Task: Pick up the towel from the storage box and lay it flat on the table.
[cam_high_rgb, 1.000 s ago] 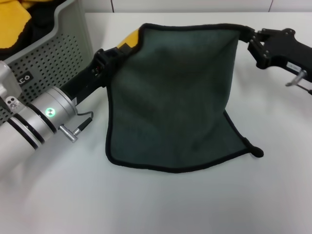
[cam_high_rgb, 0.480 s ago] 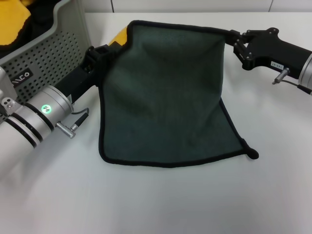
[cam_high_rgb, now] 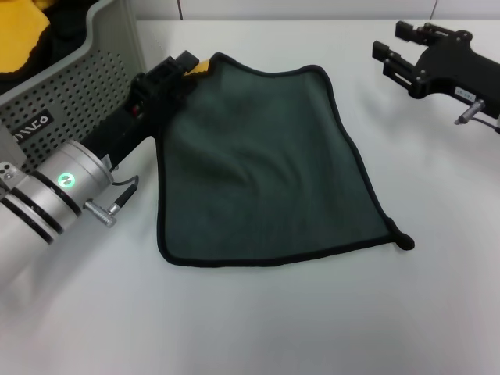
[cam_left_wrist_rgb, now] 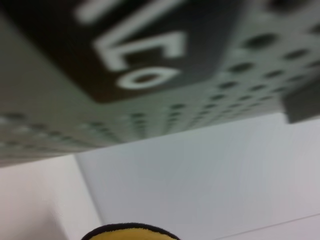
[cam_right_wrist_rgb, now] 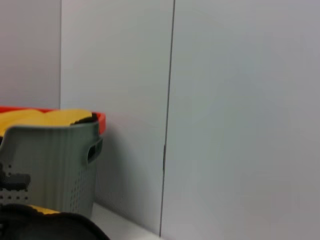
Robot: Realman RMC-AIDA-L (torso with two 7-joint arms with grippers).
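While the towel (cam_high_rgb: 262,168) lies spread dark side up on the white surface (cam_high_rgb: 312,328), just beside the storage box (cam_high_rgb: 74,94), the left end effector (cam_high_rgb: 183,69) is opening at its far corner nearest the box, where a bit of yellow shows. Well apart on the other side, the right end effector (cam_high_rgb: 392,47) hangs with its fingers spread and holds nothing.

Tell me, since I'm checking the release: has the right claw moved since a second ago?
Yes. The right claw has let go of the towel and drawn back toward the table's far right edge, open.
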